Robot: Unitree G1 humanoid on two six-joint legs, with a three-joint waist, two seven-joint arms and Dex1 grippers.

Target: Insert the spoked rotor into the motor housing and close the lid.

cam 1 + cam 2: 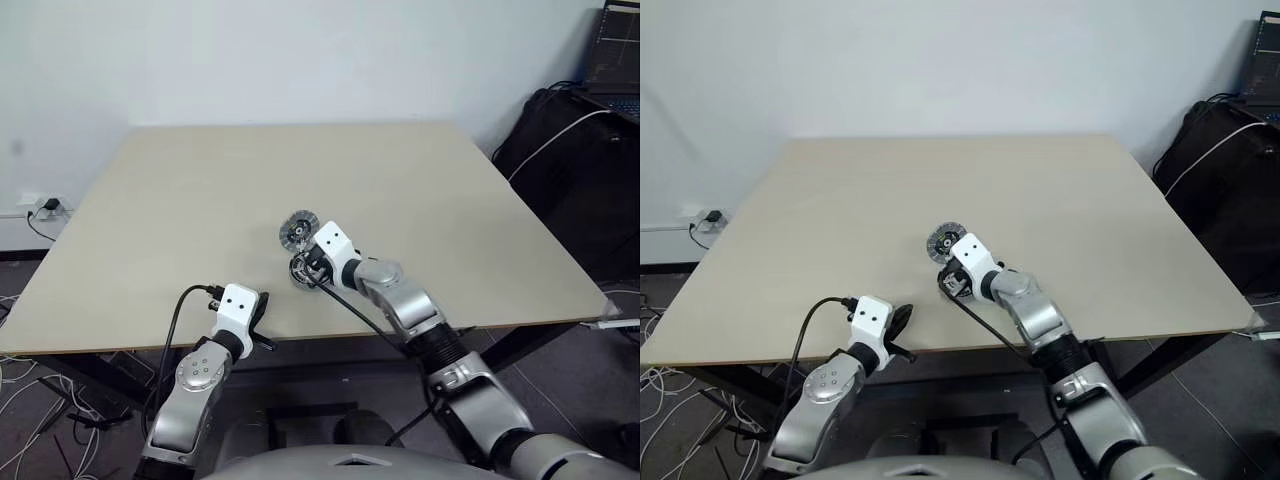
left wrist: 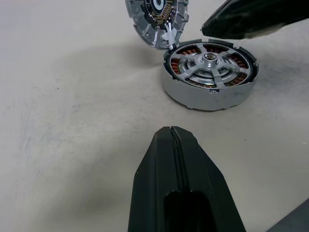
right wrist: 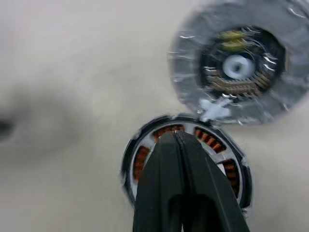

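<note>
I see the rotor (image 2: pixel 208 60) seated in the housing (image 2: pixel 208 89) mid-table, the lid (image 2: pixel 157 19) propped against it. It looks rigid and heavy, so I'd take its rim. Both the right gripper (image 3: pixel 177 140) and left gripper (image 2: pixel 172 133) are closed, empty.

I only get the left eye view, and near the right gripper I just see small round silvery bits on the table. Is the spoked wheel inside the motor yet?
Observer: Yes. The left wrist view shows the spoked rotor seated in the motor housing, with copper windings showing between its spokes.
Operator: And the cover, is it on?
Observer: No. The lid lies beside the housing, touching its rim, with its ribbed, dark-centred face showing.
Operator: What are the grippers doing?
Observer: The right gripper has its fingers shut, with its tip over the housing. The left gripper is shut too, short of the housing and pointing at it.
</note>
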